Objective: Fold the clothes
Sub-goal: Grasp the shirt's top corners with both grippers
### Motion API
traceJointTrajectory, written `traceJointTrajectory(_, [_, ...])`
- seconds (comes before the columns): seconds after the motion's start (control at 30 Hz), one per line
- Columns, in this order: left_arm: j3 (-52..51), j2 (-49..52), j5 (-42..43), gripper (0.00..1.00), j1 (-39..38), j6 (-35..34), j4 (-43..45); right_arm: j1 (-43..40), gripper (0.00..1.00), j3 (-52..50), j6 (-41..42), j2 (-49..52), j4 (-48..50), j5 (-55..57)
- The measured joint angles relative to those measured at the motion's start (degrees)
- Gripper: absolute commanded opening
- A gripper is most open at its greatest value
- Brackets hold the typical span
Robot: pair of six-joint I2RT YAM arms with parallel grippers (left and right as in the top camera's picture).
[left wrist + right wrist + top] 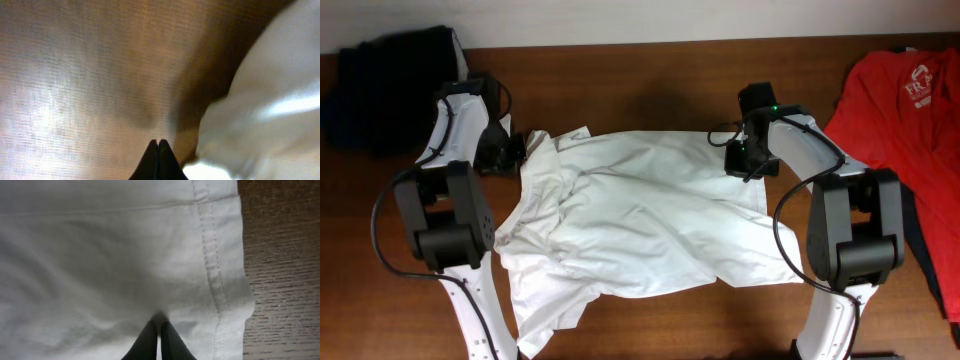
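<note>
At the far left of the table, in its back corner, lies a heap of dark garment, well apart from the work. Just right of it the left arm reaches down, and the left gripper sits at the left edge of the white shirt. From the left wrist, that gripper has its two fingers pressed together to a point with no gap. Bare wood lies under the tips and the shirt bulges just beside them on the right. No cloth shows between the fingers.

The shirt is spread across the middle of the table, rumpled, with loose folds running toward the front left corner.

At its upper right edge the right gripper rests on the fabric. Its wrist view shows the gripper closed tight, and the cloth darkens right at the tips, in shadow there. The stitched hem runs just to the right, with wood beyond it.

Farther right, apart from the shirt, a red T-shirt with white print lies flat at the table's edge.
</note>
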Motion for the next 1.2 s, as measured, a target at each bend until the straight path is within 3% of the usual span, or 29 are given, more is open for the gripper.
traceJointTrajectory(0.23, [0.22, -4.98, 8.61, 0.01, -1.51, 4.66, -3.85, 0.0, 0.1, 0.0, -0.63, 0.0, 0.44, 0.02])
traceJointTrajectory(0.47, [-12.57, -5.49, 12.5, 0.01, -3.43, 5.86, 7.61, 0.0, 0.09, 0.0, -0.87, 0.0, 2.49, 0.02])
traceJointTrajectory(0.63, [-15.65, -6.67, 14.6, 0.01, -1.7, 5.64, 12.22, 0.0, 0.08, 0.0, -1.01, 0.0, 2.56, 0.02])
traceJointTrajectory(0.9, [-15.78, -7.43, 1.6, 0.0, 4.9, -1.46, 13.84, -0.02, 0.04, 0.24, -2.25, 1.95, 7.04, -0.04])
traceJointTrajectory(1.2, [-15.8, -7.52, -8.48, 0.01, 5.42, -2.86, 15.8, -0.2, 0.04, 0.61, -2.67, 2.95, 12.61, 0.92])
